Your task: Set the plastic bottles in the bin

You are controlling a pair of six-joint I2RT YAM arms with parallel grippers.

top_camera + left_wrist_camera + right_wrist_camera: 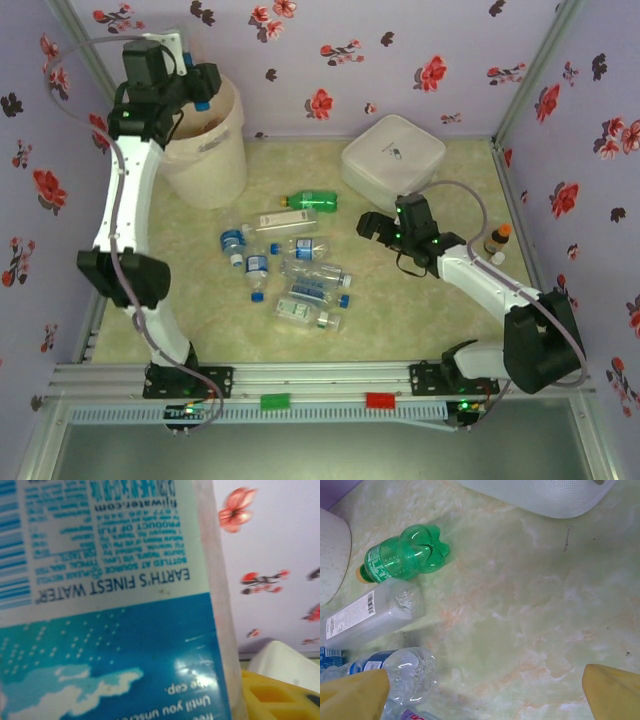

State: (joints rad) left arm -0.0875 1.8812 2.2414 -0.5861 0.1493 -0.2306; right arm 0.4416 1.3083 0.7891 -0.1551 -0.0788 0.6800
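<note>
The top camera looks down from above the near edge over the whole worktop (420, 320). The left wrist camera sits against the label of a water bottle (110, 630); the right looks down closely, sharing the green bottle (402, 556) (312, 201).

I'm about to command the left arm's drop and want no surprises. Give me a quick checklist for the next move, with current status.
1. Grip: the left gripper is shut on a bottle: ok; its blue water label sits right against the wrist camera.
2. Position: the left gripper is above the bin: ok in the top view.
3. Held bottle clear of the bin's rim for a clean drop: cannot tell.
4. Jaws: the right gripper is open: ok, fingers wide apart.
5. Aim: the right gripper is lined up on a bottle: not ok; bare table lies between its fingers and the green bottle is off to one side.
</note>
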